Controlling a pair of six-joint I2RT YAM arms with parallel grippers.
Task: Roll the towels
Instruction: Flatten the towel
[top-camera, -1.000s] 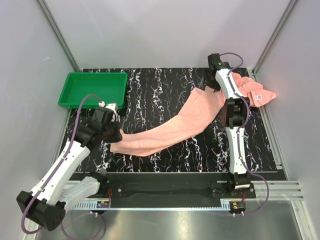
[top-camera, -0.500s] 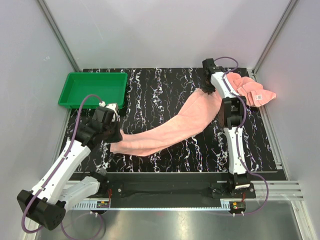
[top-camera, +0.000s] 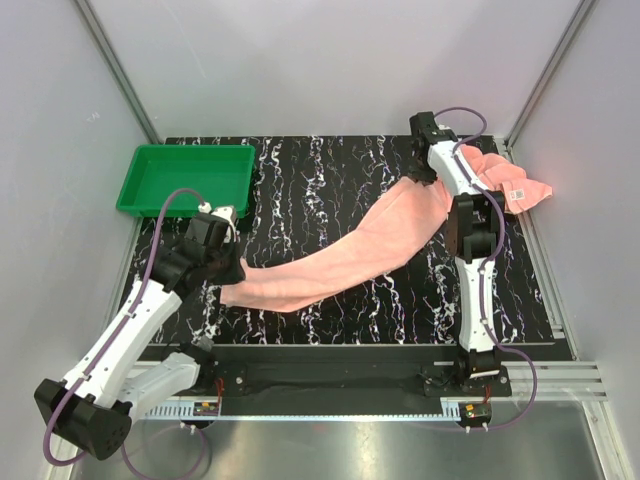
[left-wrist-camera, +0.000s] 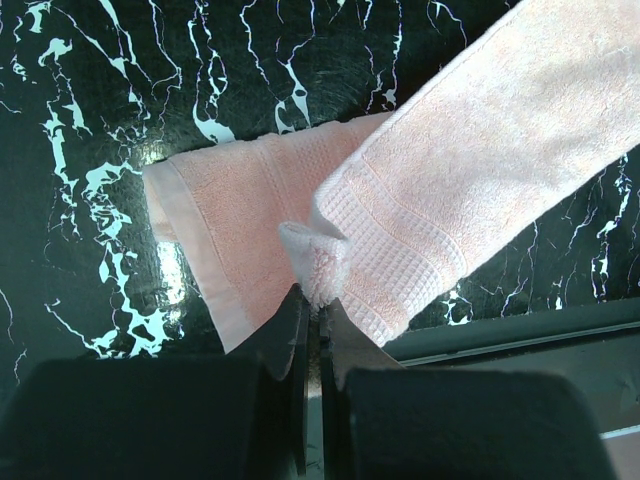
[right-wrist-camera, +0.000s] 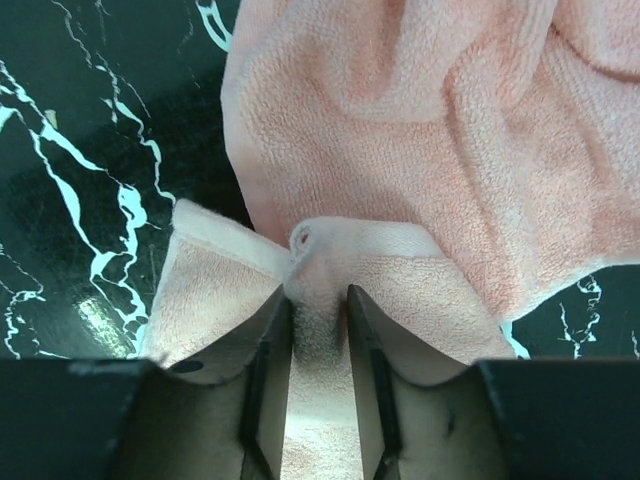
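Salmon-pink towels (top-camera: 340, 265), black tabletop (top-camera: 330, 170) veined white, bright green tray (top-camera: 185, 180)
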